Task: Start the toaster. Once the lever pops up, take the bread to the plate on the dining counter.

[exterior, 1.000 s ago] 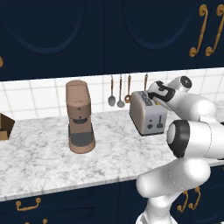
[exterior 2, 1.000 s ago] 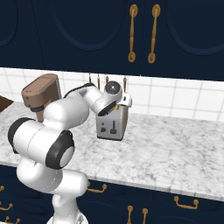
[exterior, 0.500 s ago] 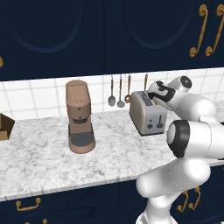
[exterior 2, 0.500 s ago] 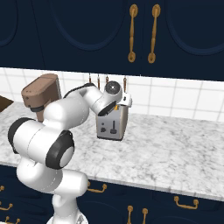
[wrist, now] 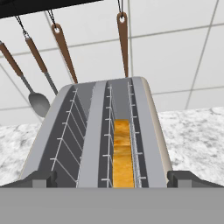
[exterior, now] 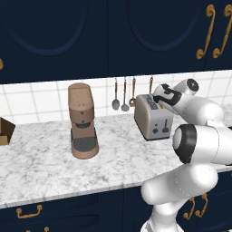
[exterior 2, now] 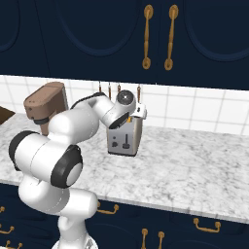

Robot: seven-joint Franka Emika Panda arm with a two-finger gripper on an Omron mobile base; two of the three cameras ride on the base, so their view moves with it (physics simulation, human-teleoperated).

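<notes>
Jaws spread wide at frame bottom flank the silver-grey slot toaster point(wrist: 105, 131); closing misaligned risks missing the tan-crusted bread slice point(wrist: 122, 153).

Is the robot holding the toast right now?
No, nothing is held. The tool hovers open above the silver-grey slot toaster, and the golden-orange bread slice sits down in one slot, untouched.
</notes>
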